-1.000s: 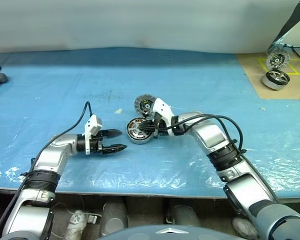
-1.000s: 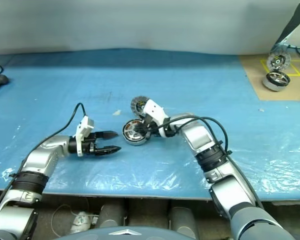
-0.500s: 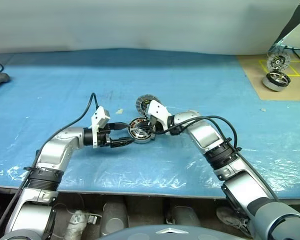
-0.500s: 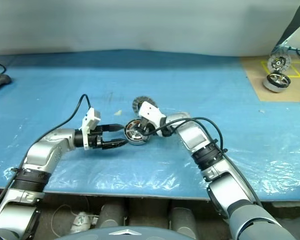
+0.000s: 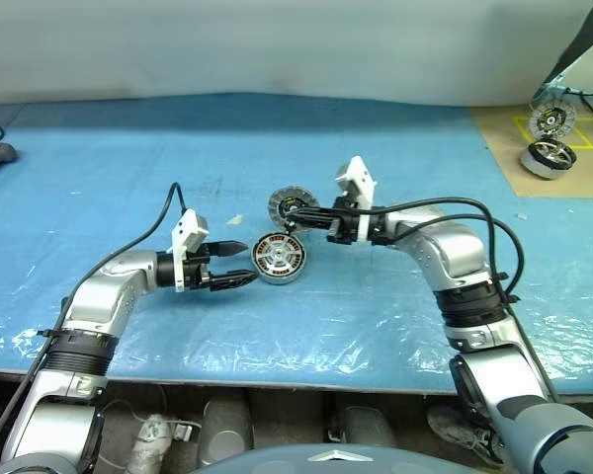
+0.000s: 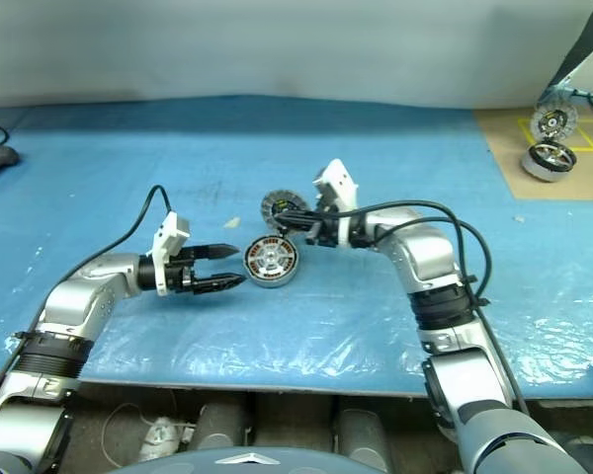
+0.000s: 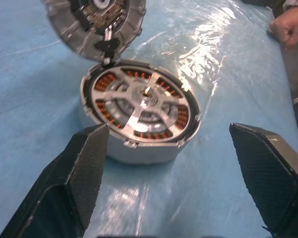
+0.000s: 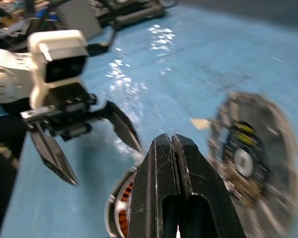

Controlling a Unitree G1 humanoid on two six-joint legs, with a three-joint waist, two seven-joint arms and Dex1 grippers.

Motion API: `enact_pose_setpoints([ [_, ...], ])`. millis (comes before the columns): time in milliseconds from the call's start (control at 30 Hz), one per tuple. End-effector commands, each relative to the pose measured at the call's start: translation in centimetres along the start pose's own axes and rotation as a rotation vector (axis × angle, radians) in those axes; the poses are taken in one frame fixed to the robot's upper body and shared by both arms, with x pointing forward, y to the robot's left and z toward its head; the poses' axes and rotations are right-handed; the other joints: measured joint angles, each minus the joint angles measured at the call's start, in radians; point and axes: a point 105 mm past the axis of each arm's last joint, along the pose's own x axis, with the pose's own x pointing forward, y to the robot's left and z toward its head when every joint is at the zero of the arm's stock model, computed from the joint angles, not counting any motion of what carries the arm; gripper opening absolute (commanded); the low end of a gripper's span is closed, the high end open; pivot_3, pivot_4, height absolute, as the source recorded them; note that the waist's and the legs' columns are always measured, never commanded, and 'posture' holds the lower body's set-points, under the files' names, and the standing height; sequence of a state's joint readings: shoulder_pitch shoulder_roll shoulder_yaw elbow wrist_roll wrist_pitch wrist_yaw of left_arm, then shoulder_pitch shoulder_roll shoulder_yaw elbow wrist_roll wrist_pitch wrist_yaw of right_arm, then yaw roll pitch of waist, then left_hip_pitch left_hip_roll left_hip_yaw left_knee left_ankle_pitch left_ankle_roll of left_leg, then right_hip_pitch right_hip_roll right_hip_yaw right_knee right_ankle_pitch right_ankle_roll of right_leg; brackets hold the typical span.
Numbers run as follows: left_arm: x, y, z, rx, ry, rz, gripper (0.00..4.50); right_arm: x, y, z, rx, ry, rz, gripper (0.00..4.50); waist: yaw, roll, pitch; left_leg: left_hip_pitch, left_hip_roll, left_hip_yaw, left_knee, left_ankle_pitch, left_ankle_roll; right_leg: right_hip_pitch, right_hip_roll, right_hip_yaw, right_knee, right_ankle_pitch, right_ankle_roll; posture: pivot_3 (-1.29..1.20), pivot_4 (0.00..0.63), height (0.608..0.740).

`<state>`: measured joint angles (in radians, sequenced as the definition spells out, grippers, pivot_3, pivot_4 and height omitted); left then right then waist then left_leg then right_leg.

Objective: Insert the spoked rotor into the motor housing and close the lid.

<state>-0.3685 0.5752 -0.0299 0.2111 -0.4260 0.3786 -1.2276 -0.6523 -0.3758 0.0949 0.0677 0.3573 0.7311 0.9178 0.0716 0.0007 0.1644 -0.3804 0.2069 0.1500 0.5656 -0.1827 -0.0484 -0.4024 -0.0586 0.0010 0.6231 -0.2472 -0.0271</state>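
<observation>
Just beyond left gripper [image 5: 239, 264] open jaws, motor housing [image 5: 280, 258], unheld

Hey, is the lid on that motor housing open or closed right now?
Open. The lid stands up from the far rim of the housing, and the spoked rotor with the copper windings beneath it is uncovered.

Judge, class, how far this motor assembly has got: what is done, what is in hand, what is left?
Done: the rotor sits in the housing, its spokes over the copper windings. In hand: nothing is gripped; the shut right claw is at the raised lid, while the open left claw flanks the housing without touching it. Left: the lid is open on its hinge and needs folding down onto the housing.
</observation>
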Motion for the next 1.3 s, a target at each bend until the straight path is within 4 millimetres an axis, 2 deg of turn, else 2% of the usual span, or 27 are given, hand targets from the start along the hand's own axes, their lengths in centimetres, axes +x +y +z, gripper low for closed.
enact_pose_setpoints([
  [33, -1.1, 0.6, -0.2, 0.039, -0.018, 0.011, 4.14, -2.2, -2.1, 0.8, 0.020, -0.061, -0.096, 0.02, 0.000, 0.000, 0.000, 0.000, 0.000, 0.000, 0.000, 0.000, 0.000, 0.000, 0.000, 0.000, 0.000, 0.000, 0.000, 0.00, 0.150, 0.740],
  [200, -1.3, 0.8, -0.8, 0.045, -0.020, 0.006, 4.14, -3.6, -3.3, 0.7, 0.035, -0.065, -0.145, 0.02, 0.000, 0.000, 0.000, 0.000, 0.000, 0.000, 0.000, 0.000, 0.000, 0.000, 0.000, 0.000, 0.000, -0.001, -0.001, 0.00, 0.150, 0.740],
  [300, -1.3, 0.9, -1.0, 0.048, -0.022, 0.003, 4.14, -3.9, -5.3, 0.5, 0.030, -0.063, -0.251, 0.02, -0.001, 0.000, 0.000, 0.000, 0.000, 0.000, 0.000, 0.000, 0.000, 0.000, 0.000, 0.000, 0.000, -0.001, -0.001, 0.00, 0.150, 0.740],
  [467, -1.5, 1.2, -1.5, 0.048, -0.020, 0.003, 4.14, -1.7, -5.9, 0.3, 0.008, -0.044, -0.270, 0.02, -0.004, 0.000, 0.000, 0.000, 0.000, 0.000, 0.001, 0.000, 0.000, 0.000, 0.000, 0.000, 0.001, -0.002, -0.003, 0.00, 0.150, 0.740],
  [567, -1.5, 1.2, -1.6, 0.048, -0.019, 0.000, 4.14, 0.3, -5.7, 1.0, 0.003, -0.055, -0.246, 0.02, -0.004, 0.000, 0.000, 0.000, 0.001, 0.000, 0.001, 0.000, 0.000, -0.001, 0.000, 0.000, 0.001, -0.002, -0.003, 0.00, 0.150, 0.740],
  [633, -1.5, 1.3, -1.6, 0.048, -0.020, -0.002, 4.14, 1.2, -5.4, 1.8, 0.011, -0.074, -0.211, 0.02, -0.002, 0.000, 0.000, -0.001, 0.000, 0.000, 0.001, 0.000, 0.000, -0.001, 0.000, 0.000, 0.001, -0.002, -0.003, 0.00, 0.150, 0.740],
  [733, -1.4, 1.3, -1.7, 0.047, -0.020, -0.001, 4.14, 2.6, -3.3, 3.2, 0.004, -0.093, -0.065, 0.02, 0.000, 0.000, 0.000, -0.002, 0.001, 0.000, 0.001, 0.000, 0.000, -0.002, 0.000, 0.000, 0.001, -0.002, -0.003, 0.00, 0.150, 0.740],
  [800, -1.3, 1.2, -1.8, 0.047, -0.021, -0.001, 4.14, 3.0, -2.2, 3.4, -0.011, -0.084, 0.002, 0.02, 0.002, 0.000, 0.000, -0.003, 0.001, 0.000, 0.001, 0.000, 0.000, -0.002, 0.000, -0.002, 0.001, 0.000, 0.000, 0.00, 0.150, 0.740],
  [1100, -0.5, 0.8, -0.9, 0.046, -0.028, -0.007, 4.14, 2.8, 1.0, 2.5, -0.119, 0.020, 0.174, 0.02, 0.002, 0.000, 0.000, -0.003, 0.001, 0.000, 0.001, 0.000, 0.000, -0.002, 0.000, -0.002, 0.001, 0.000, 0.000, 0.00, 0.150, 0.740],
  [1200, -0.1, 0.5, -0.3, 0.044, -0.029, -0.013, 4.14, 3.1, 1.6, 1.3, -0.150, 0.064, 0.183, 0.02, 0.002, 0.000, 0.000, -0.003, 0.001, 0.000, 0.001, 0.000, 0.000, -0.002, 0.000, -0.002, 0.001, 0.000, 0.000, 0.00, 0.150, 0.740],
  [1300, 0.1, 0.5, 0.3, 0.043, -0.029, -0.013, 4.14, 3.6, 2.2, -0.7, -0.174, 0.121, 0.187, 0.02, 0.001, 0.000, 0.000, -0.003, 0.001, 0.000, 0.001, 0.000, 0.000, -0.002, 0.000, -0.002, 0.001, 0.000, 0.000, 0.00, 0.150, 0.740],
])
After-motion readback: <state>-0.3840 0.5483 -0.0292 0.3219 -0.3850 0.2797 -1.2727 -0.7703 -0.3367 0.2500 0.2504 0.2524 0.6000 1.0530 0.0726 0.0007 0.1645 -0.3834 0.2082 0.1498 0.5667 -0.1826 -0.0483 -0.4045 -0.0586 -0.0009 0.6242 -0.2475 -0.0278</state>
